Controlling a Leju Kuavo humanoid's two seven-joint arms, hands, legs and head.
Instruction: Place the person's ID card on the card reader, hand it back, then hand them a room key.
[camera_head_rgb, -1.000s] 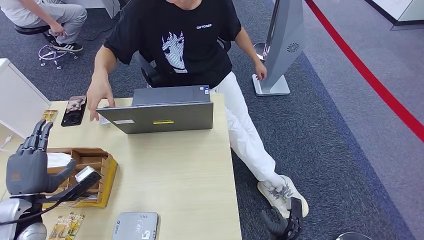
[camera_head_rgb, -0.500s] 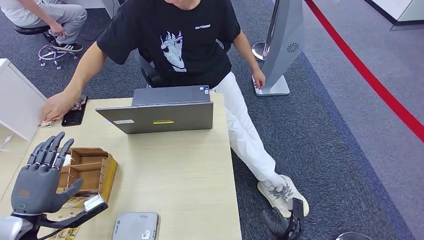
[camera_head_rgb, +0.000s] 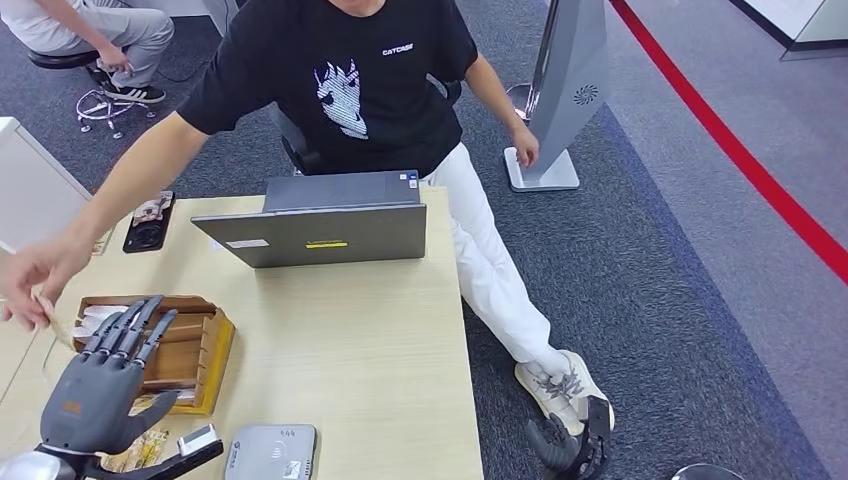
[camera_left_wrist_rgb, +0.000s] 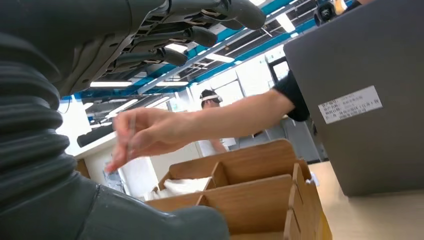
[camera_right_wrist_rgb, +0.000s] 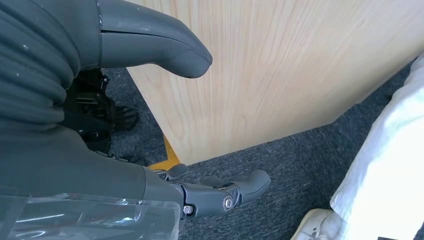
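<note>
left hand (camera_head_rgb: 95, 395) fingers spread, holding nothing | right hand (camera_head_rgb: 565, 445) fingers loosely apart, empty, beside table (camera_head_rgb: 370, 340)

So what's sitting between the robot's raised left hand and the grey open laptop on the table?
In the head view, the brown wooden compartment box lies between the left hand and the grey laptop; past the box, the light wooden tabletop is bare.

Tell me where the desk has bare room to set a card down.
The widest bare patch lies between the laptop, the wooden box and the desk's right edge, down to the card reader. The left side is crowded: the box, the left hand, the person's hand and the phone.
</note>
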